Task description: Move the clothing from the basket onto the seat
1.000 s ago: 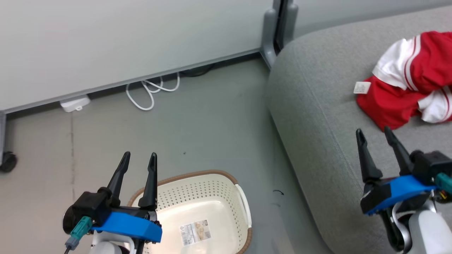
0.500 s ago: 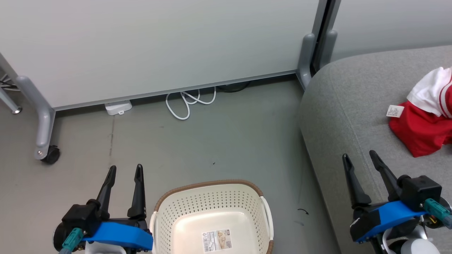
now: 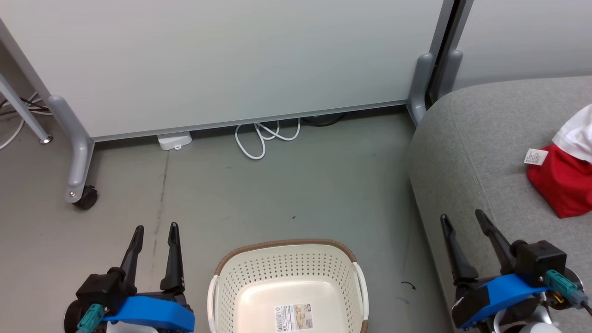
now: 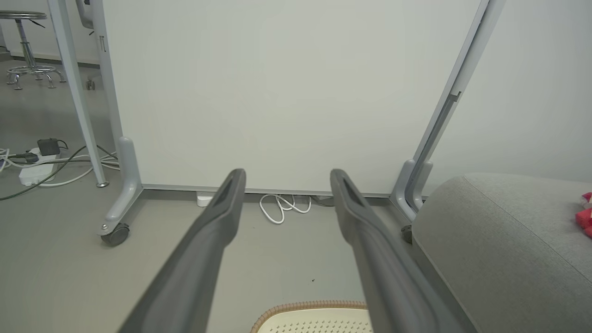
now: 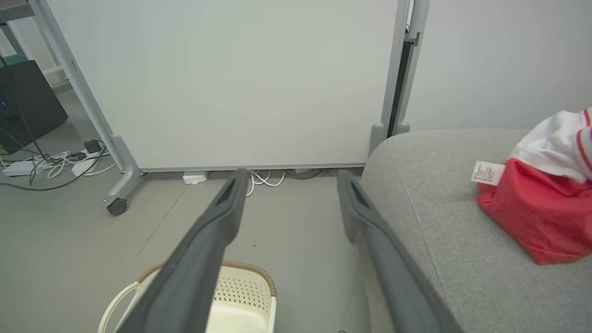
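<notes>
In my head view the left gripper point(image 3: 156, 226) and right gripper point(image 3: 461, 214) stand spread either side of the basket point(image 3: 286, 243), with the clothing point(image 3: 562, 185) on the seat point(image 3: 476, 138) beyond the right one, apart from it. My left wrist view catches red at its far right. My right wrist view shows the heap to the right of the parted fingers point(image 5: 370, 231).

- Panel point(image 3: 231, 60): pale, wide, across the top of the head view.
- Legs: grey, one at left point(image 3: 76, 152) with a black caster point(image 3: 87, 198), one at upper right point(image 3: 418, 85).
- Cable point(image 3: 266, 138): white, looped on the floor point(image 3: 277, 194) under the panel's edge, upper centre.
- Box point(image 3: 174, 140): small, white, just left of the cable.
- Stool point(image 4: 27, 46): upper left of the left wrist view.
- Power strip point(image 4: 32, 169): left edge, among dark cables.
- Dark cabinet point(image 5: 27, 101): upper left of the right wrist view.
</notes>
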`<state>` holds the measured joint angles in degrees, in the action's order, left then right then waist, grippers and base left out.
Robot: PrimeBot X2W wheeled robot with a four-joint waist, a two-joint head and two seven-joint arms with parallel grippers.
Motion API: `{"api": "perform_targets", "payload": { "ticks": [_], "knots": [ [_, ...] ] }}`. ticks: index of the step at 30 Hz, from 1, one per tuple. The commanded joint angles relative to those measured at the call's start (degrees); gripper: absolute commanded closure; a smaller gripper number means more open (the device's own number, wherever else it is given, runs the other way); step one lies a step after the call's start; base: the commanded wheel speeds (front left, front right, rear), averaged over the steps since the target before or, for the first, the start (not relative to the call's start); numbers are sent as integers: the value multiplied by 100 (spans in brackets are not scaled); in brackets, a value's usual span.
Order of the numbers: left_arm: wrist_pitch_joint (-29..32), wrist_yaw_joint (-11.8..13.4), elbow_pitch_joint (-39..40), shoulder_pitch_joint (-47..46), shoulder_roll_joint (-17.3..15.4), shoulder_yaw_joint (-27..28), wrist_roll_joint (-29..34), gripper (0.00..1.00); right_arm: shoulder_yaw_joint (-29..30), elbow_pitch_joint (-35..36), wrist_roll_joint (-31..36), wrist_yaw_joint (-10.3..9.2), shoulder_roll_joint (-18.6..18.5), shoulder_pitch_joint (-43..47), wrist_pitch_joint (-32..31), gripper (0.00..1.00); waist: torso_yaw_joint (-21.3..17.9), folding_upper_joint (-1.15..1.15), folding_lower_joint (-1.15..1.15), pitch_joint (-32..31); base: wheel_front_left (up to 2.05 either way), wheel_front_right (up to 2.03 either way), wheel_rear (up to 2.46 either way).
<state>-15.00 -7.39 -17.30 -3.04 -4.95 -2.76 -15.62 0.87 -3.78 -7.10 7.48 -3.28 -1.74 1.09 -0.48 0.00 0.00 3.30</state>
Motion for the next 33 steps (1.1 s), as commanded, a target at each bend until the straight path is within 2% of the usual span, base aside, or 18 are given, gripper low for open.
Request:
{"api": "perform_targets", "payload": {
  "ticks": [1, 33],
  "knots": [
    [-26, -13, -14, -8, 17, 19, 21, 0, -11, -18, 6, 3, 22, 77, 34, 0, 4, 0, 0, -1, 0, 0, 0],
    [-26, -14, -181, -41, 41, 98, -23, 0, -127, -104, -25, 3, 44, 81, 31, 0, 15, 0, 0, 12, 0, 0, 0]
  ]
}}
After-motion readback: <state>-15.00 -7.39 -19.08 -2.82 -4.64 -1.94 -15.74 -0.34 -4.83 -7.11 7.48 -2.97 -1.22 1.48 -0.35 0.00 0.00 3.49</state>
